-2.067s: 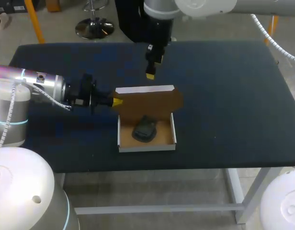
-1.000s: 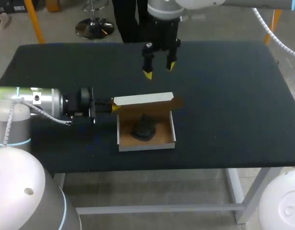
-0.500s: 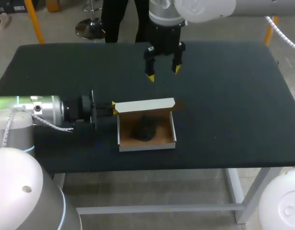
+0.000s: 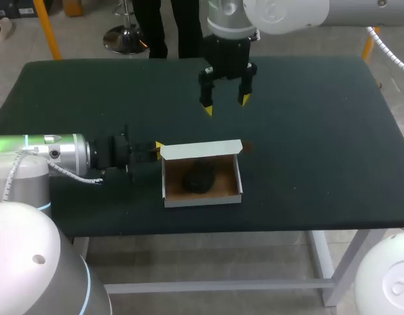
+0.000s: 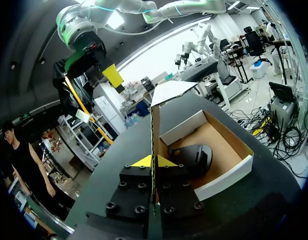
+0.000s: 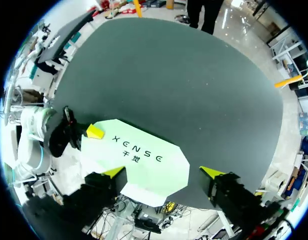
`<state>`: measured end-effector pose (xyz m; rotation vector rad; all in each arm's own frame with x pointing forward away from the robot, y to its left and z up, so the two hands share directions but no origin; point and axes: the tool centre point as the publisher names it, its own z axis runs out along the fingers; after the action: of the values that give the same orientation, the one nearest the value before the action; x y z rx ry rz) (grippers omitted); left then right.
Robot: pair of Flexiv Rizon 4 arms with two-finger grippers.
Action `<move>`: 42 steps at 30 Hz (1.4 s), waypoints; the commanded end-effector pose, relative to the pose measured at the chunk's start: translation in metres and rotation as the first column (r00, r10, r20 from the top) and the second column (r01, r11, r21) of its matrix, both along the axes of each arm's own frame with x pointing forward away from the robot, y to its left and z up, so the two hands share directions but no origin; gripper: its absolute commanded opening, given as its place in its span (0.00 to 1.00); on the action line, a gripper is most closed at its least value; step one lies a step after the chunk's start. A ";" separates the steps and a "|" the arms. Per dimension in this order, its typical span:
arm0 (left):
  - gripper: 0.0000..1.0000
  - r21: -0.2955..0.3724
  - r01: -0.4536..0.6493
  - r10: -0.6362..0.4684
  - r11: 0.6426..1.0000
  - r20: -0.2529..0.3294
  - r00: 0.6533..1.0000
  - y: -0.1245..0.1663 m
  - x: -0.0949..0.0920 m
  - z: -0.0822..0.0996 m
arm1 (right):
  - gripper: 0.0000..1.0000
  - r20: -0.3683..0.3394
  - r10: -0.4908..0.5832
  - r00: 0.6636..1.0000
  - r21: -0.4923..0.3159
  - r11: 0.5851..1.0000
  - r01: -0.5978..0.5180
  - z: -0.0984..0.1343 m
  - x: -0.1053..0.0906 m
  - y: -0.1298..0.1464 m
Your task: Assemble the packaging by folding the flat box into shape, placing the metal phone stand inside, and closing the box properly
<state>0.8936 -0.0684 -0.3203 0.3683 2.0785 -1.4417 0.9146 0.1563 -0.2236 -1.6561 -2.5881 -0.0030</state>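
Lower than before, lid [image 4: 201, 149] over box [image 4: 202, 199], phone stand [image 4: 199, 178] inside.

Dark matte table [image 4: 320, 144] on a pale metal frame, its corners rounded.

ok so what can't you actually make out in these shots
- Phone stand: in the head view it is only a dark lump in the box, so its shape is unreadable.
- Box interior: in the right wrist view it is hidden behind the raised lid.
- Lid's faces: the left wrist view shows the lid mostly edge-on, clamped in the left end effector.
- Box's far wall: in the head view the lid covers it.
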 end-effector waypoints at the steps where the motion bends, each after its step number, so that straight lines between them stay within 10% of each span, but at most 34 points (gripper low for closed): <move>1: 0.00 -0.003 -0.005 0.005 1.000 0.013 1.000 0.001 -0.003 -0.003 | 1.00 -0.124 -0.103 0.987 0.003 0.995 0.104 -0.008 0.004 0.002; 17: 0.00 -0.001 0.009 -0.009 1.000 0.066 0.998 0.002 -0.008 -0.008 | 1.00 -0.375 -0.269 0.887 0.095 0.941 0.325 -0.026 -0.030 -0.016; 30: 0.00 0.017 0.030 -0.031 0.999 0.108 0.994 0.001 -0.013 -0.008 | 1.00 -0.381 -0.261 0.887 0.099 0.942 0.319 -0.027 -0.032 -0.016; 42: 0.00 0.048 0.023 -0.031 0.999 0.160 0.987 -0.001 -0.012 -0.016 | 1.00 -0.485 -0.418 0.768 -0.052 0.890 0.452 -0.049 -0.043 -0.023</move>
<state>0.8816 -0.0682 -0.3317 0.5182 1.9933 -1.3346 0.8688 0.1345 -0.2691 -1.9204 -1.7952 0.2383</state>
